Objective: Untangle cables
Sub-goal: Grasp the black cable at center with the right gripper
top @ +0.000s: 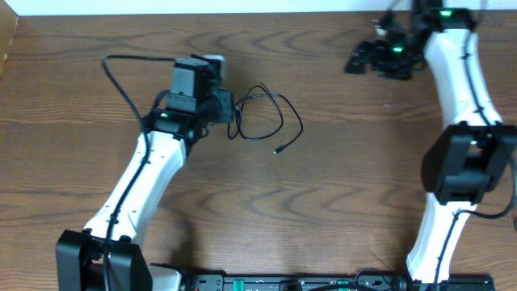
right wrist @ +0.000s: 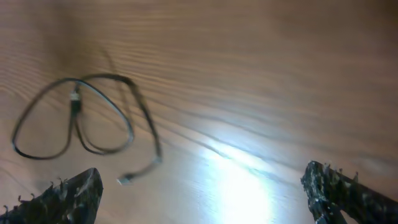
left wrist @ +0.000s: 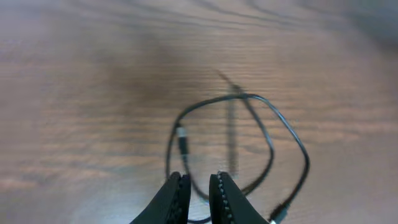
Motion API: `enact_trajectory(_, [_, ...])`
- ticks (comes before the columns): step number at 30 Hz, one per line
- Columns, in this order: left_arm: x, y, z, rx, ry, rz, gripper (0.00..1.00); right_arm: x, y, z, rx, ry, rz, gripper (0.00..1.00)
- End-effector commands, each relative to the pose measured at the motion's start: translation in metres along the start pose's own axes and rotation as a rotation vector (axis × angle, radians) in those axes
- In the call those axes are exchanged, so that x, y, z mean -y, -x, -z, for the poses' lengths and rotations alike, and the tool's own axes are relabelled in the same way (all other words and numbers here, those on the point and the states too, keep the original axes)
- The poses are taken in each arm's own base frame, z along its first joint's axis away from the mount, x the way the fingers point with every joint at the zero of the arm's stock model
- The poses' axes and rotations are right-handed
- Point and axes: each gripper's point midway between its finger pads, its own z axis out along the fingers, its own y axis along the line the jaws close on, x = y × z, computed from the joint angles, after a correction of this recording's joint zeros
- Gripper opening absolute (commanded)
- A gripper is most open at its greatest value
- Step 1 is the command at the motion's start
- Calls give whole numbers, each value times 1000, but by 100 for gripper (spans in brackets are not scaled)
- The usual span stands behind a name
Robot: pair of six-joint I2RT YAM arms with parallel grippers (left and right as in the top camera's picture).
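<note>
The black cable lies in loose overlapping loops on the wooden table, a little left of centre and toward the 12 o'clock edge in the overhead view. Its long axis there runs roughly from 10 to 4 o'clock, and its free tail hooks back toward 7 o'clock, ending in a small plug. The left wrist view shows what the overhead cannot: a second plug with a pale collar lies inside the loop, its axis running 12 to 6. The right wrist view sees the same loops from the far side, at its 9 o'clock. The left gripper sits at the 9 o'clock edge of the loops, jaws parted only by a narrow slit wider than the cord. The cable lies on the table well below that slit, not in it. The right gripper is well apart at the overhead's 1 o'clock, its jaws spread wide and holding nothing.
</note>
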Motion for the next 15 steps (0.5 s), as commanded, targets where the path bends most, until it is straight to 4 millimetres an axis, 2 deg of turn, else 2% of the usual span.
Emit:
enact_trajectory(1, [-37, 3, 8, 7, 72, 171, 17, -43, 3, -7, 27, -11, 1, 99])
enact_trajectory(5, [-73, -5, 15, -20, 137, 250, 17, -96, -1, -31, 35, 22, 101, 99])
enact_trajectory(9, [-101, -12, 23, -42, 176, 318, 17, -151, -18, -50, 21, 53, 171, 99])
enact_trajectory(12, [-112, -17, 27, -55, 179, 355, 17, -170, -30, -61, 19, -2, 137, 99])
enact_trajectory(15, [-113, -19, 29, -67, 150, 380, 17, -185, -41, -70, 16, -35, 100, 99])
